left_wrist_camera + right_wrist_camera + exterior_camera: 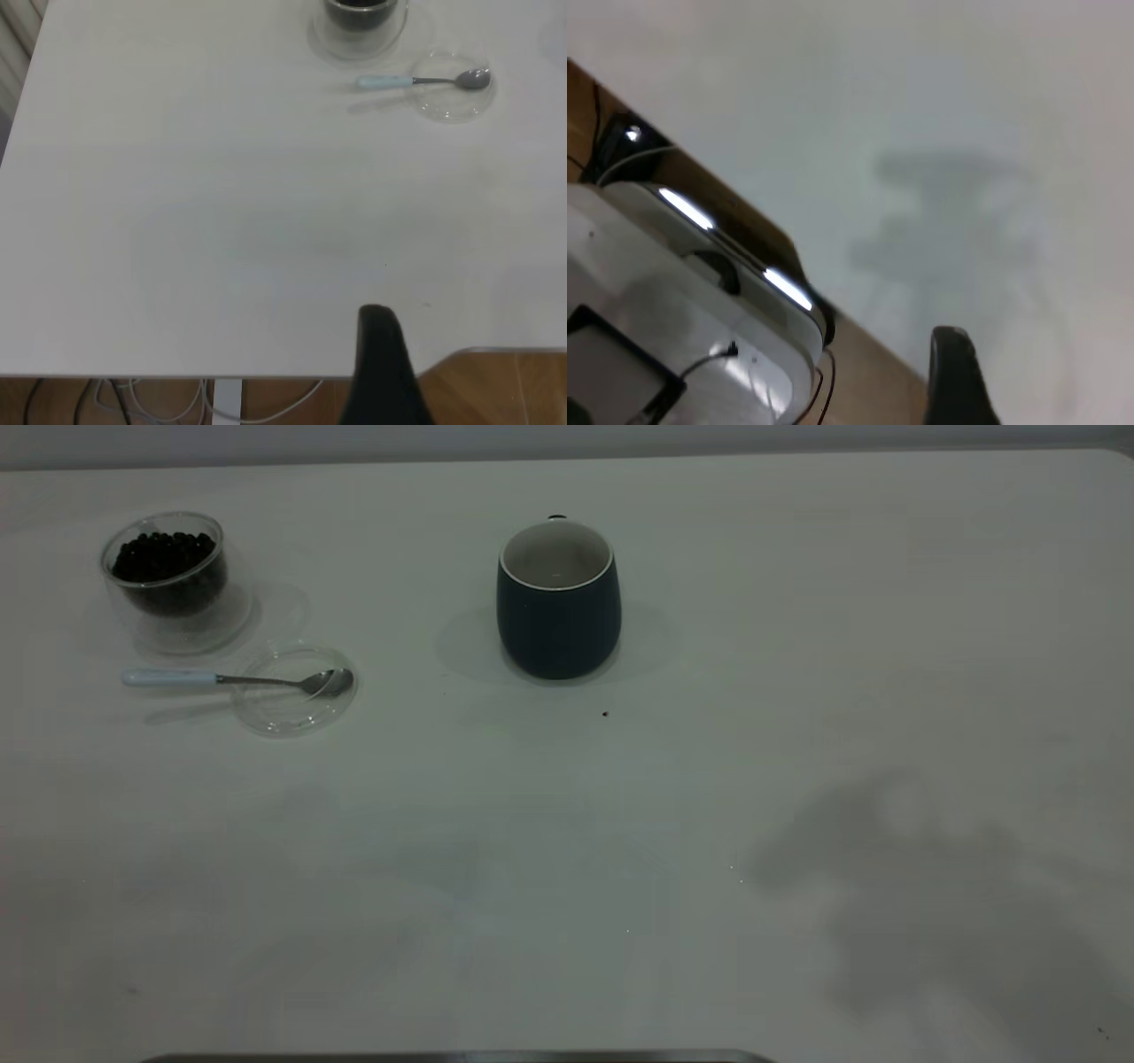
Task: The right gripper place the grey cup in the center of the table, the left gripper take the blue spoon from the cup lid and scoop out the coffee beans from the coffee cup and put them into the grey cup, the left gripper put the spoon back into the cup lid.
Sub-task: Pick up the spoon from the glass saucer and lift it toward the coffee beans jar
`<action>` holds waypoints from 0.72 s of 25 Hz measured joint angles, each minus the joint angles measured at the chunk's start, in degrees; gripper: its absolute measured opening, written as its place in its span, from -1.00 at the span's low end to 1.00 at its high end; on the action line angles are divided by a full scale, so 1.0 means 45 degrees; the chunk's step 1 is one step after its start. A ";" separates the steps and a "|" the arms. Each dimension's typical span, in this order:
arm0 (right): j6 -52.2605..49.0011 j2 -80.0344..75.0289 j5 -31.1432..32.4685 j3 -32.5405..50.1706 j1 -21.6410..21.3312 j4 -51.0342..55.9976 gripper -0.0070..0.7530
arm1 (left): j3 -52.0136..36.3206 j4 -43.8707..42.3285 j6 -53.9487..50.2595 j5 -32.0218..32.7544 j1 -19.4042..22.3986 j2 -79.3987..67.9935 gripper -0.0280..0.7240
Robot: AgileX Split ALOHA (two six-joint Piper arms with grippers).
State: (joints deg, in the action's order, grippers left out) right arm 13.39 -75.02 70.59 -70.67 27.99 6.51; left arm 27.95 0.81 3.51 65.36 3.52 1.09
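The mug [559, 602] stands upright near the middle of the table [567, 850], toward the far side in the exterior view. Its white inside shows no contents that I can make out, and its handle points away from that camera.

The glass cup [174, 580] stands at the far left of the exterior view, well apart from the mug. It holds a heap of beans [165, 556] that reaches close to its rim.

The lid [293, 691] lies flat on the table just beside the glass cup, on the side nearer the exterior camera and slightly toward the mug. The spoon [239, 680] lies across the lid: its metal bowl rests inside the lid near the rim on the mug side, and its pale blue handle sticks out over the opposite rim, above the table.

A single dark speck [605, 713] lies on the table just in front of the mug.

My left gripper [383, 367] is off the work area, at the near table edge in the left wrist view, well apart from the spoon and lid. Only one black finger shows, so I cannot tell whether it is released or clenched.

My right gripper [955, 376] sits over the table edge, next to a white housing [682, 310]. One finger shows there too, so its state cannot be determined.
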 joint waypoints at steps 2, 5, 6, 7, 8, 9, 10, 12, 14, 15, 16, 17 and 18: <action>0.0000 0.0864 0.0014 0.0943 0.0000 0.0002 0.23 | 0.0000 0.0000 0.0000 0.0000 0.0000 0.0000 0.65; 0.0000 0.2245 0.0014 0.2539 0.0000 0.0002 0.23 | 0.0000 0.0000 0.0000 0.0000 0.0000 0.0000 0.65; -0.0035 0.2608 0.0024 0.2962 0.0000 0.0002 0.23 | 0.0000 0.0000 0.0000 0.0000 0.0000 0.0000 0.65; -0.0072 0.3035 0.0024 0.3449 0.0000 0.0002 0.23 | 0.0000 0.0000 0.0000 0.0000 0.0000 0.0000 0.65; -0.0104 0.3446 0.0028 0.3908 0.0000 0.0002 0.23 | 0.0000 0.0000 0.0000 0.0000 0.0000 0.0000 0.65; -0.0146 0.3832 0.0039 0.4270 0.0000 0.0002 0.23 | 0.0000 0.0000 0.0000 0.0000 0.0000 0.0000 0.65; -0.0194 0.4151 0.0039 0.4700 0.0000 0.0002 0.23 | 0.0000 0.0000 0.0000 0.0000 0.0000 0.0000 0.65; -0.0238 0.4892 0.0039 0.5458 0.0000 0.0002 0.23 | 0.0000 0.0000 0.0000 0.0000 0.0000 0.0000 0.65; -0.0261 0.6001 0.0039 0.6227 -0.0070 0.0002 0.23 | 0.0000 0.0000 0.0000 0.0000 0.0000 0.0000 0.65; -0.0261 0.6703 -0.0039 0.6572 -0.0225 0.0002 0.23 | 0.0000 0.0000 0.0000 0.0000 0.0000 0.0000 0.65; -0.0261 0.7447 -0.0187 0.6889 -0.0436 0.0002 0.23 | 0.0000 0.0000 0.0000 -0.0004 0.0000 0.0000 0.65; -0.0249 0.8217 -0.0282 0.7107 -0.0633 -0.0013 0.23 | 0.0000 0.0000 0.0000 -0.0004 0.0000 0.0000 0.65; -0.0249 0.8863 -0.0372 0.7329 -0.0906 -0.0042 0.23 | 0.0000 0.0000 0.0000 -0.0004 0.0000 0.0000 0.65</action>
State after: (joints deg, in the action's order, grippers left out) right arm 12.27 -35.14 68.91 -37.69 23.91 6.32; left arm 27.95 0.81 3.51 65.34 3.52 1.09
